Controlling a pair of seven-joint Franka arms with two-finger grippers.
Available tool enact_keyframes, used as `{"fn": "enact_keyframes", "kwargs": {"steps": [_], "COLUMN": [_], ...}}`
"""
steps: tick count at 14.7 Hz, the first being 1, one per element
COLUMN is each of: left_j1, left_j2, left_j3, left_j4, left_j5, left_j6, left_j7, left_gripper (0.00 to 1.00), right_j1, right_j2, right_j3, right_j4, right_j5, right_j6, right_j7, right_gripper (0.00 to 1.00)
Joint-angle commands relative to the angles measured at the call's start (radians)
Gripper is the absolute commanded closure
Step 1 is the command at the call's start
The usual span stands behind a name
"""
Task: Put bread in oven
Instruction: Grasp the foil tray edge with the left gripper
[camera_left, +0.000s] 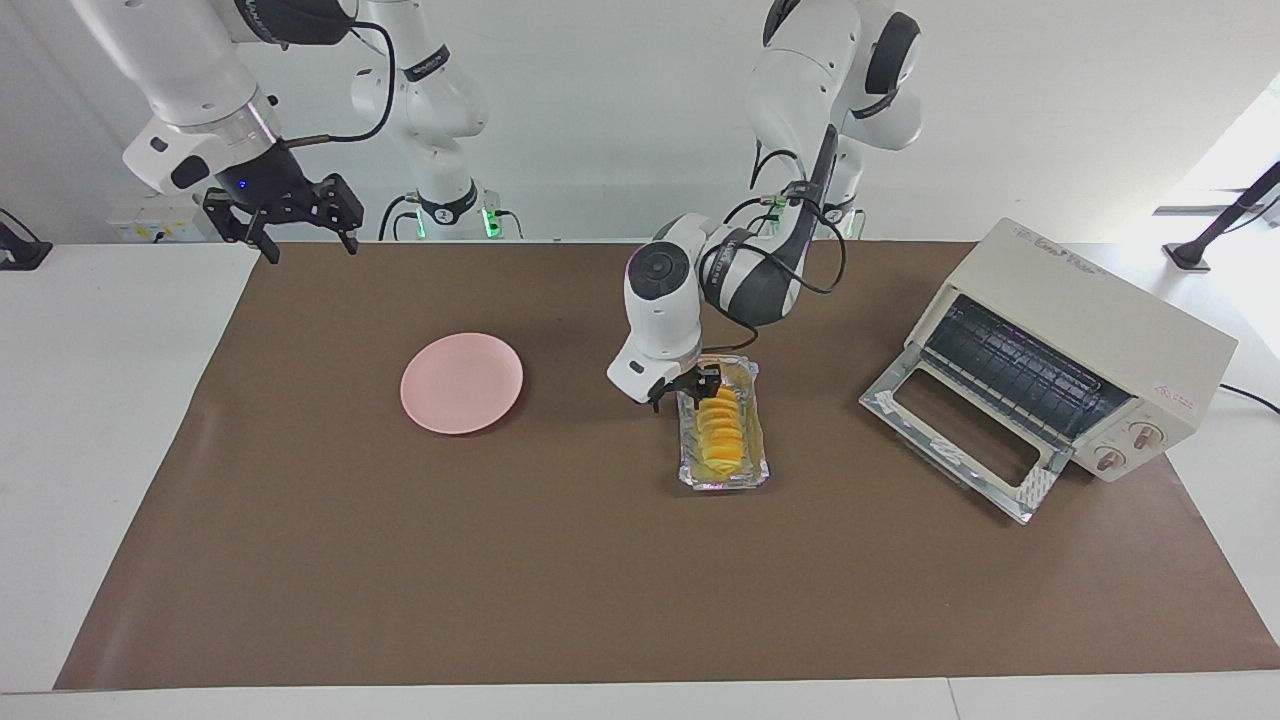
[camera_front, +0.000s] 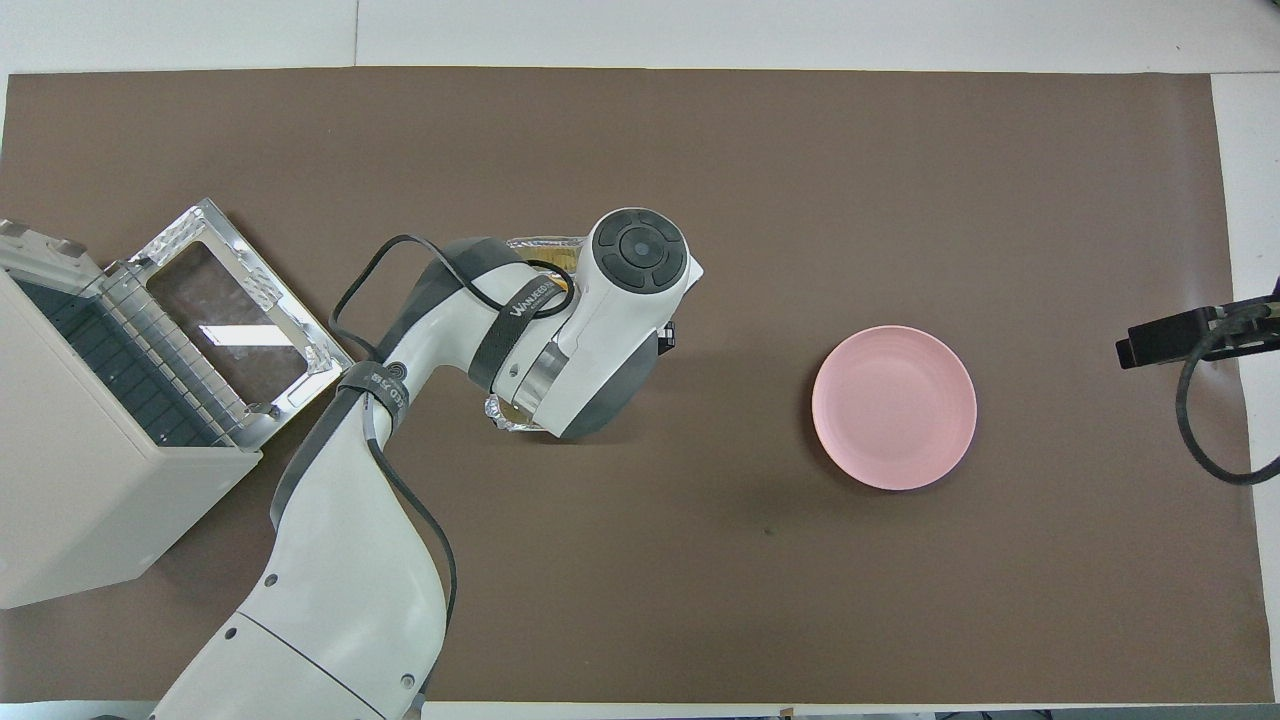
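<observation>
The bread (camera_left: 722, 425), a ridged golden-yellow loaf, lies in a crinkled silver foil tray (camera_left: 752, 478) on the brown mat, between the pink plate and the oven. The left gripper (camera_left: 688, 388) is low at the tray's end nearer the robots, fingers apart, one by the tray's rim and one over the loaf's end. In the overhead view the left arm covers the loaf; only bits of the tray's rim (camera_front: 545, 242) show. The cream-white oven (camera_left: 1085, 325) stands at the left arm's end of the table, its glass door (camera_left: 955, 430) folded down, the dark rack (camera_left: 1010, 365) bare.
A pink plate (camera_left: 462, 383) lies on the mat toward the right arm's end and also shows in the overhead view (camera_front: 893, 407). The right gripper (camera_left: 300, 240) waits open, raised over the mat's short edge at the right arm's end. The oven (camera_front: 70, 480) and its open door (camera_front: 230, 320) show overhead.
</observation>
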Motion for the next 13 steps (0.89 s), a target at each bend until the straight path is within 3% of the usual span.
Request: {"fn": "enact_keyframes", "kwargs": {"steps": [1, 7, 13], "left_j1": [-0.016, -0.016, 0.002], "left_j2": [0.033, 0.032, 0.023], "left_j3": [0.017, 0.018, 0.044], "left_j4": [0.041, 0.041, 0.045], "left_j5": [0.019, 0.011, 0.011], "left_j6": [-0.003, 0.006, -0.011], "left_j7": [-0.006, -0.009, -0.045], "left_gripper": [0.49, 1.00, 1.00], "right_j1": [-0.009, -0.009, -0.009], "right_j2": [-0.007, -0.007, -0.007], "right_j3": [0.007, 0.007, 0.007], "right_j4": [0.003, 0.003, 0.003], "right_j5": [-0.013, -0.013, -0.014], "right_j6": [-0.016, -0.018, -0.016], "right_j7": [-0.018, -0.018, -0.018], "right_gripper": [0.00, 0.00, 0.00]}}
